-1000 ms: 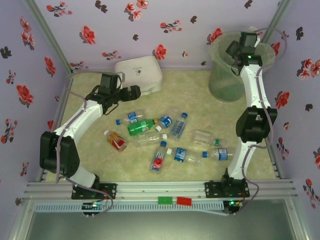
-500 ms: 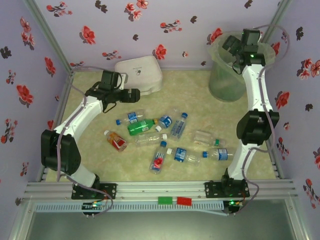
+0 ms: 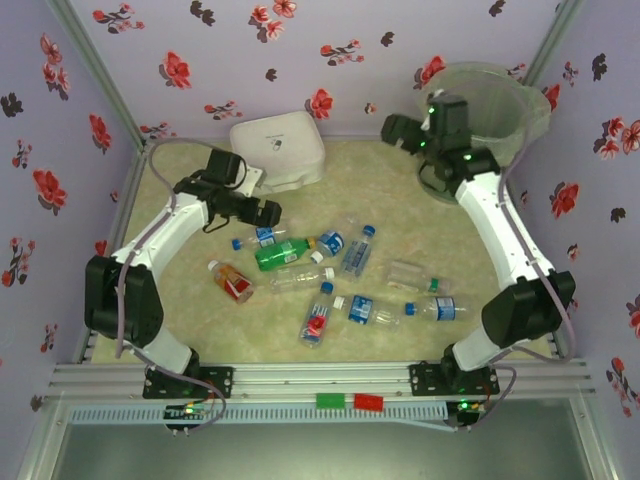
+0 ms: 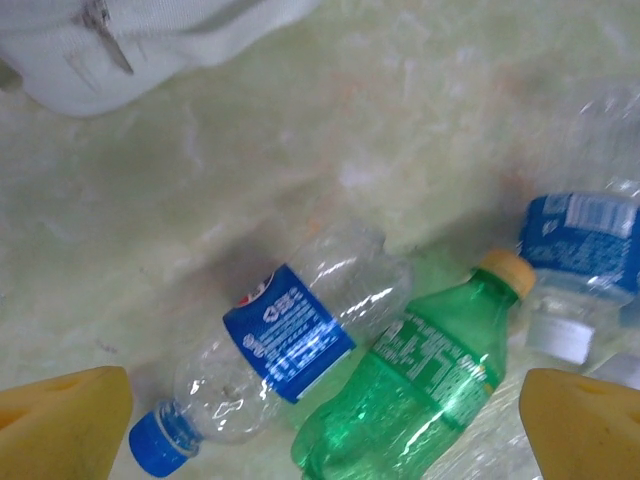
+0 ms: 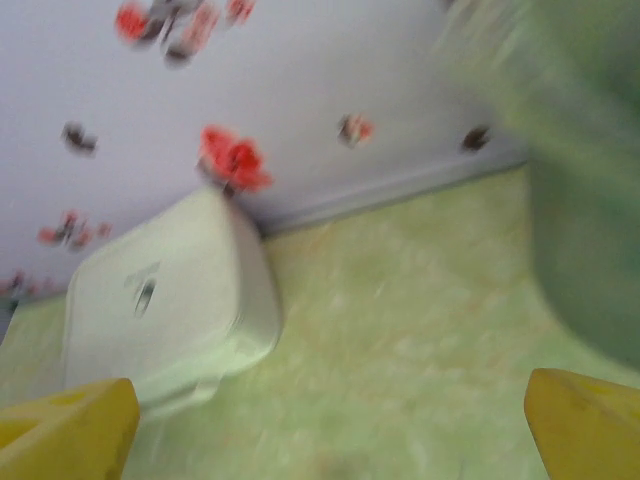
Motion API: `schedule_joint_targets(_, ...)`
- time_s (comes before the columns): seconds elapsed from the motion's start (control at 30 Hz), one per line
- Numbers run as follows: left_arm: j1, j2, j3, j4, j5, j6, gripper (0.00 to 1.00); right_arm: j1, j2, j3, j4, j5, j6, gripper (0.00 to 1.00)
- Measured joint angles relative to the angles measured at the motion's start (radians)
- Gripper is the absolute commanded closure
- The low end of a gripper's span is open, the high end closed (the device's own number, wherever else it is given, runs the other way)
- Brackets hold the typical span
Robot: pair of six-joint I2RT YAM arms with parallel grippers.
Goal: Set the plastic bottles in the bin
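Right gripper [image 3: 397, 130] swung off bin [image 3: 528, 108], jaws wide, empty; drop likely done. Left gripper [image 3: 268, 212], fingers spread, empty, now above blue-label bottle [image 4: 290, 335], green bottle [image 4: 425, 385] beside. Next pick.

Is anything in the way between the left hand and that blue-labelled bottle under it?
Nothing visible does. The open left hand hangs over the blue-labelled bottle; a green bottle lies close beside it.
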Motion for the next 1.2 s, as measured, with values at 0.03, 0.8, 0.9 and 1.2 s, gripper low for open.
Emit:
schedule_joint_targets(0.03,0.0,0.004,-0.014,0.0,-0.009,0.012,0.0,0.027,-0.013,-0.036,-0.002,-0.013,0.007,0.0)
schedule_joint_targets(0.8,0.01,0.21,-0.051,0.044,-0.068,0.047,0.03,0.226,-0.054,-0.389,0.113,-0.056,0.209,0.0)
schedule_joint_targets(0.9,0.011,0.222,-0.051,0.048,-0.077,0.037,0.05,0.226,-0.054,-0.389,0.113,-0.056,0.209,0.0)
schedule_joint_targets(1.2,0.022,0.308,-0.014,0.039,-0.13,-0.008,0.05,0.226,-0.034,-0.364,0.116,-0.056,0.194,0.0)
